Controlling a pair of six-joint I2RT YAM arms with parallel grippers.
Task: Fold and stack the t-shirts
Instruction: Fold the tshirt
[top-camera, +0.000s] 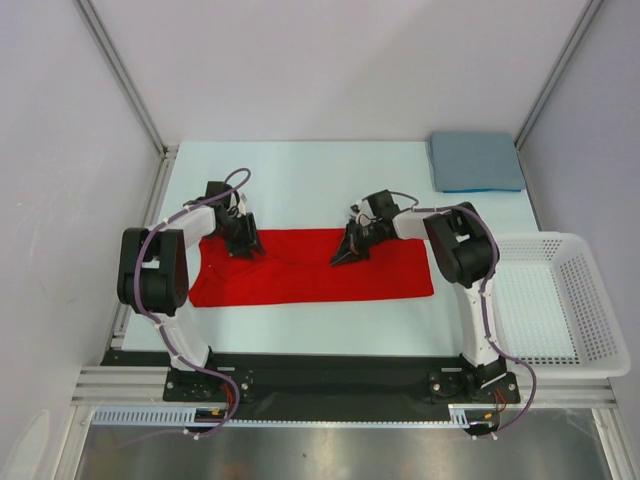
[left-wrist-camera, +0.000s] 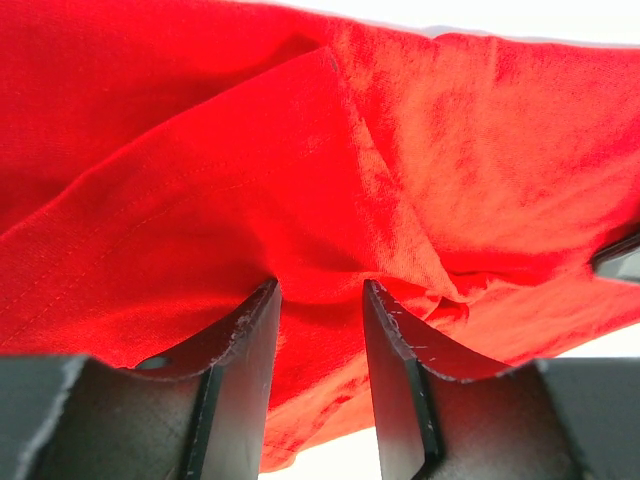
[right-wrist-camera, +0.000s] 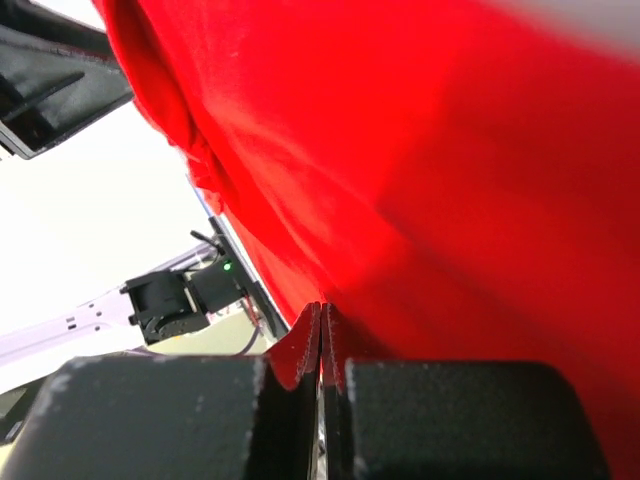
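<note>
The red t-shirt (top-camera: 310, 275) lies as a long folded band across the middle of the table. My left gripper (top-camera: 245, 247) is at its upper left edge. In the left wrist view its jaws (left-wrist-camera: 320, 290) stand apart, their tips against the red cloth (left-wrist-camera: 400, 150), with nothing pinched between them. My right gripper (top-camera: 343, 257) sits at the band's upper edge near the middle. In the right wrist view it (right-wrist-camera: 321, 305) is shut, a thin fold of the red cloth (right-wrist-camera: 450, 180) caught at the tips. The slate blue t-shirt (top-camera: 476, 161) lies folded square at the far right corner.
A white mesh basket (top-camera: 550, 300) stands at the table's right edge, beside the right arm. Grey walls and metal rails close the table in on the left, right and back.
</note>
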